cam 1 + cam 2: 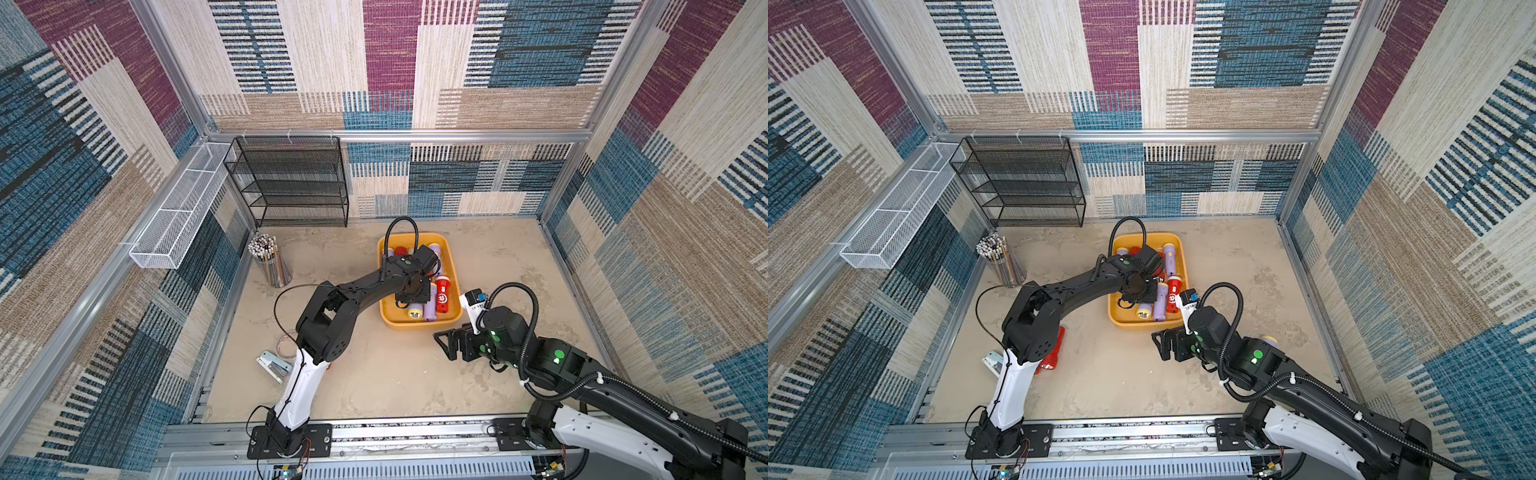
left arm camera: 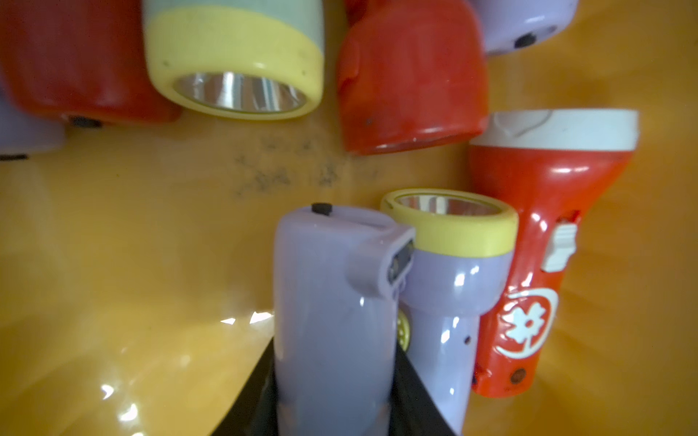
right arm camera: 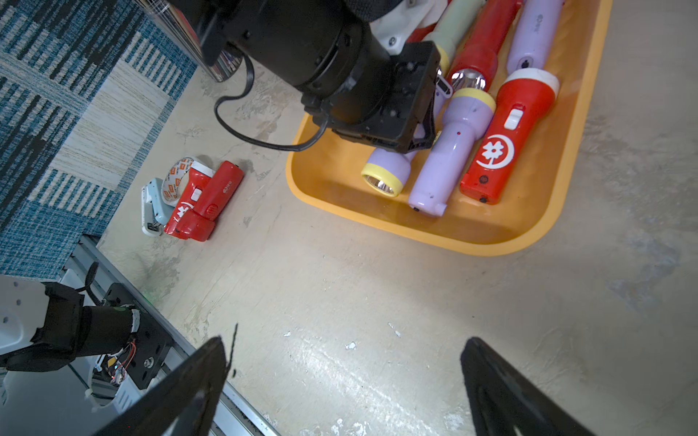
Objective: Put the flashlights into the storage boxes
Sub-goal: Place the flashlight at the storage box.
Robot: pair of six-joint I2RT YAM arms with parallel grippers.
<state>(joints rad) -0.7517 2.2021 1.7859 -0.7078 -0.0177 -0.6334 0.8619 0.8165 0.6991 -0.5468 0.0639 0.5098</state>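
Lilac flashlight clamped between your left jaws, down in yellow tray; right jaws spread, empty, over bench

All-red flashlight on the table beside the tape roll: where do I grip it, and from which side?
Take the all-red flashlight by its slim handle, near the tail, coming straight down, jaws across it. It lies flat, its wide head pressed against the white-headed red flashlight; the tail end looks freer.

Bright, even light; top views bow at the edges; left wrist view blurred, glare on the tray
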